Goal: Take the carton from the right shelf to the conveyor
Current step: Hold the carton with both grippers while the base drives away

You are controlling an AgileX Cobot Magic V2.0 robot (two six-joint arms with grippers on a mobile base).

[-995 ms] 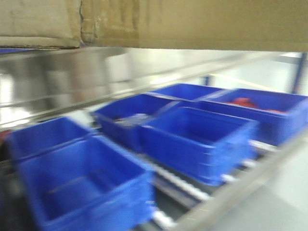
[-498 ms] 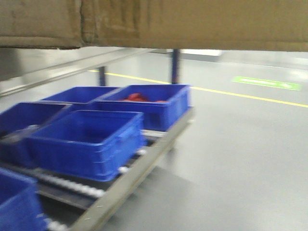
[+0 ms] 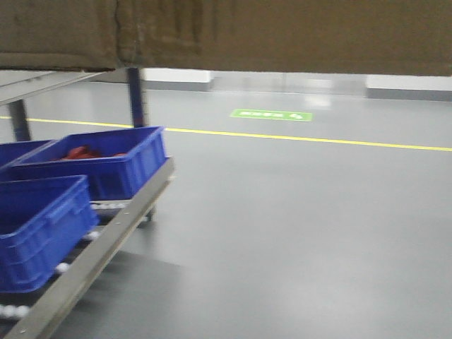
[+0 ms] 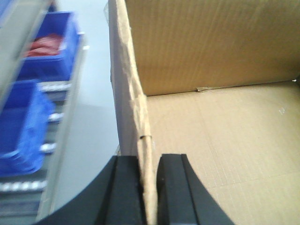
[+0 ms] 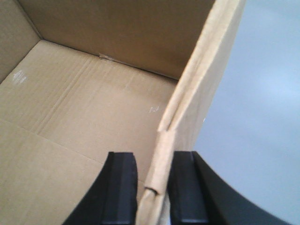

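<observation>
Two walls of the carton [image 4: 225, 136] pinched, left gripper [image 4: 150, 164] clenched on one wall, right gripper [image 5: 153, 161] grasping the opposite.

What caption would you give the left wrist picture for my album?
Left claw pinching the side wall of an open carton, blue bins off to one side.

Warehouse, blue bins [image 3: 120, 173] on roller rack [image 3: 106, 244], yellow-lined grey floor [image 3: 296, 233]
</observation>
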